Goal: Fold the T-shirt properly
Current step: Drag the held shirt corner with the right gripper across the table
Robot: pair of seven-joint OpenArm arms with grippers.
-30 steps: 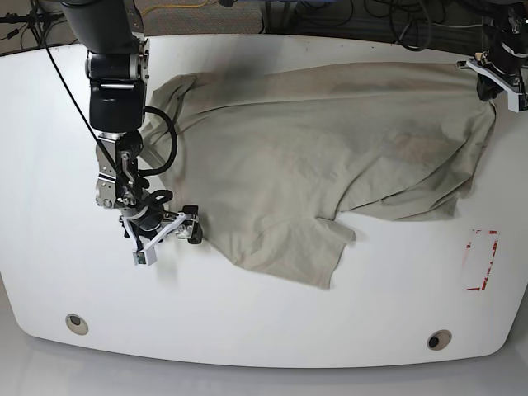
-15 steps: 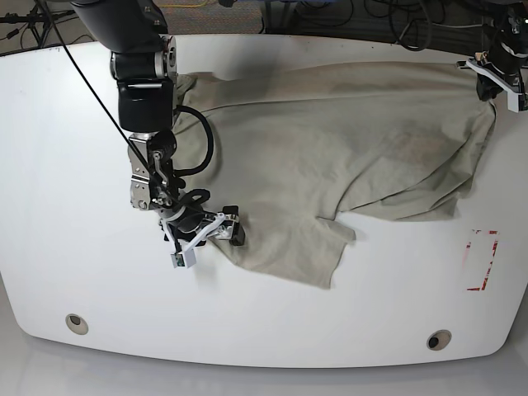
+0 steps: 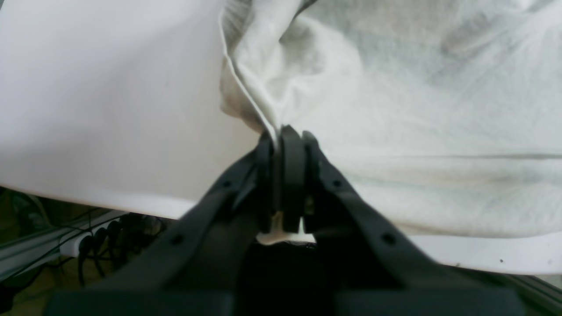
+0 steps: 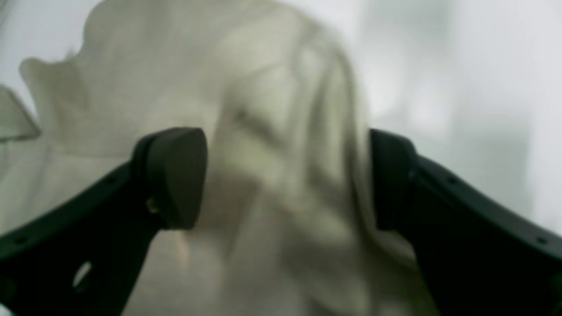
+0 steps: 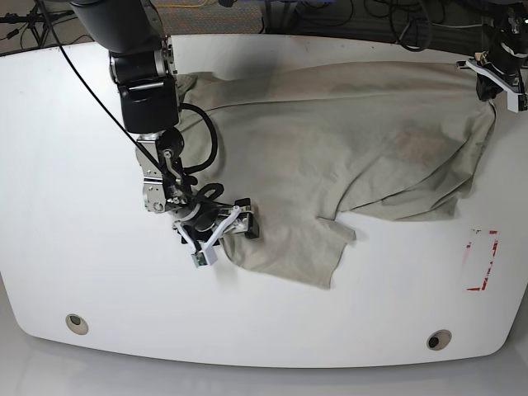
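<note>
The beige T-shirt (image 5: 330, 157) lies spread and wrinkled across the white table (image 5: 58, 165), with a flap hanging toward the front (image 5: 305, 256). My left gripper (image 5: 495, 78) holds the shirt's far right corner. In the left wrist view this gripper (image 3: 283, 136) is shut on a pinched fold of the T-shirt (image 3: 395, 109). My right gripper (image 5: 224, 239) sits at the shirt's lower left edge. In the right wrist view it (image 4: 285, 175) is open, and blurred T-shirt cloth (image 4: 272, 131) fills the gap between its fingers (image 4: 175, 175).
A red rectangle mark (image 5: 480, 260) is on the table's right side. Two round holes (image 5: 76, 323) (image 5: 439, 339) sit near the front edge. Cables and a power strip (image 3: 88, 237) lie beyond the table's back edge.
My right gripper has travelled rightward along the table onto the shirt's lower left edge, staying open. The left gripper and the corner it holds have not moved.
</note>
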